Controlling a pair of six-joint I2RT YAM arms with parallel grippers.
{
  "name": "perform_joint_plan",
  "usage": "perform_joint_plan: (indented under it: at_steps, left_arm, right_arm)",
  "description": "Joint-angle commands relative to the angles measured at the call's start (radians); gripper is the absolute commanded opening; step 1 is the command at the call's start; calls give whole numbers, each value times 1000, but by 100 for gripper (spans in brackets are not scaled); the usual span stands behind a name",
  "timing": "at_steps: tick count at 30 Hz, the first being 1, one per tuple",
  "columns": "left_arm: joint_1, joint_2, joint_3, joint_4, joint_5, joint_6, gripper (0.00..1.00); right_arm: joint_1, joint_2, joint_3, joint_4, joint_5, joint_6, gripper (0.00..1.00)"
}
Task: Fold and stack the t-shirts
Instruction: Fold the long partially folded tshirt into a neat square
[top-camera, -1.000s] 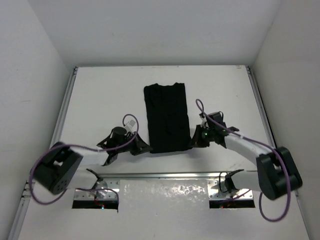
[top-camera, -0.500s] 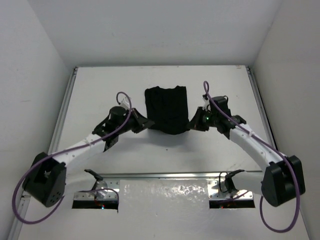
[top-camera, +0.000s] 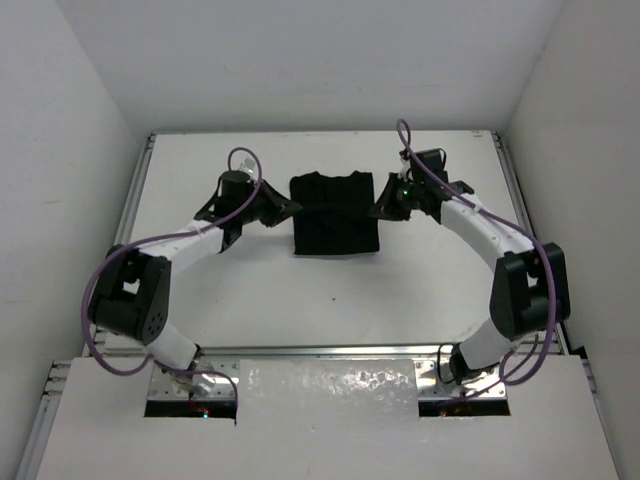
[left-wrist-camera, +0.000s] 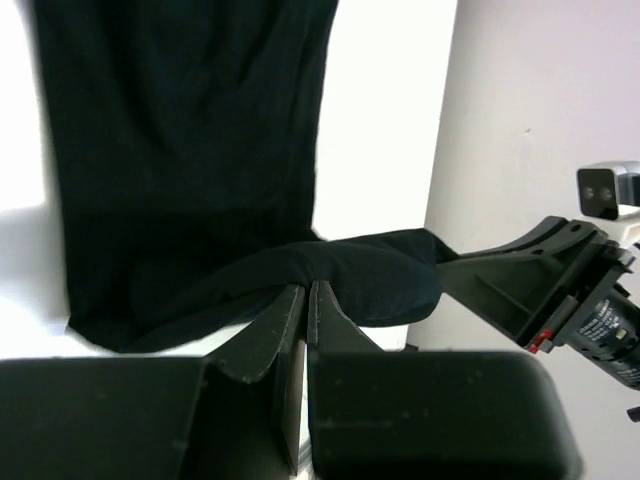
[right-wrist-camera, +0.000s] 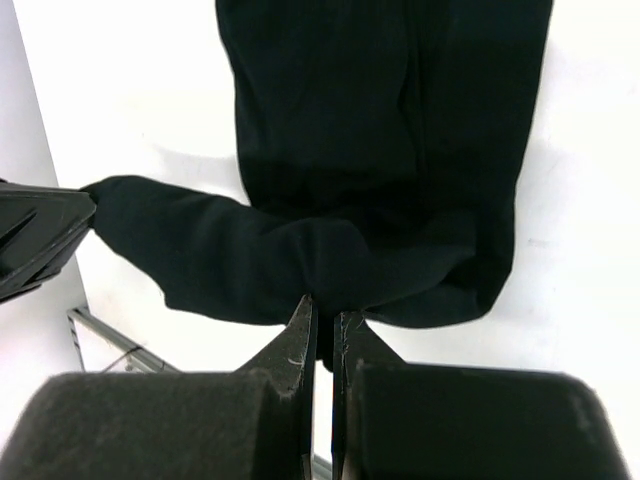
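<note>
The black t-shirt (top-camera: 334, 214) lies at the back middle of the white table, folded over into a short dark block. My left gripper (top-camera: 290, 208) is shut on its left edge, and in the left wrist view the cloth (left-wrist-camera: 190, 150) bunches right at the pinched fingertips (left-wrist-camera: 307, 288). My right gripper (top-camera: 377, 208) is shut on the right edge. The right wrist view shows the fabric (right-wrist-camera: 380, 130) gathered into a roll above the closed tips (right-wrist-camera: 325, 312). Both grippers hold the raised fold between them.
White walls enclose the table (top-camera: 330, 290) on three sides. A metal rail (top-camera: 330, 351) runs along the near edge by the arm bases. Purple cables loop over both arms.
Both grippers have carried the near hem of the t-shirt away from the bases toward the back wall, folding the long strip in half into a shorter block.
</note>
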Motion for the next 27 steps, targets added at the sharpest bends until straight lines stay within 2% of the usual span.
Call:
perform_joint_plan:
  at_steps: [1, 10, 21, 27]
  left_arm:
    - [14, 53, 87, 68, 57, 11, 0]
    - [20, 129, 190, 81, 63, -4, 0]
    - [40, 133, 265, 62, 75, -4, 0]
    - [72, 205, 329, 59, 85, -15, 0]
  right_arm:
    - [-19, 41, 116, -6, -36, -25, 0]
    - [-44, 164, 283, -60, -94, -37, 0]
    - [-51, 195, 392, -91, -119, -34, 1]
    - [-64, 300, 509, -126, -117, -45, 1]
